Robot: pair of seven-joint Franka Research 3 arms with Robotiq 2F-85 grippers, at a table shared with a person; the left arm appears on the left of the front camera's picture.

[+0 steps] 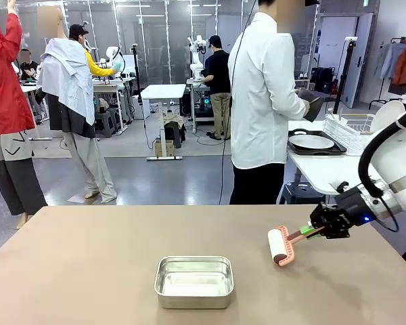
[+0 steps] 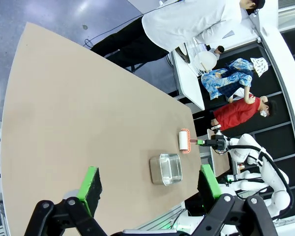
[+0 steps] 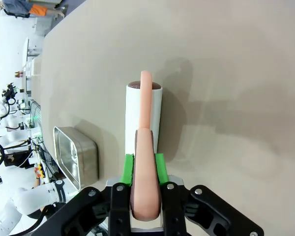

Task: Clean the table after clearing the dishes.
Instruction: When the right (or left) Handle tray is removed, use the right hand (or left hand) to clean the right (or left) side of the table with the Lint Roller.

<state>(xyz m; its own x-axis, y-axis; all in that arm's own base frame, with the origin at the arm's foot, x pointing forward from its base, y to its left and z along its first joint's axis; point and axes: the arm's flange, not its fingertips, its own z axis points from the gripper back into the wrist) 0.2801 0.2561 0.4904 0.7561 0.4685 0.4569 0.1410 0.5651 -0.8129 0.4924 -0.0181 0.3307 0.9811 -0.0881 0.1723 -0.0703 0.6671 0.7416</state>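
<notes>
Desk [image 1: 88, 271]: taupe top spanning near view. Right gripper [image 1: 316, 231] clamped on handle of pink lint roller [image 1: 280, 245], right of steel pan [image 1: 193, 281] at near centre. Left gripper [image 2: 148, 182] fingers apart above desk.

No lettering, label, brand, number or sign can be read. The table [image 1: 68, 271], the steel pan [image 1: 193, 281] by its near edge and the lint roller [image 1: 281, 246] toward its right edge carry no legible print. Any print in the room behind is too small or blurred to make out.
</notes>
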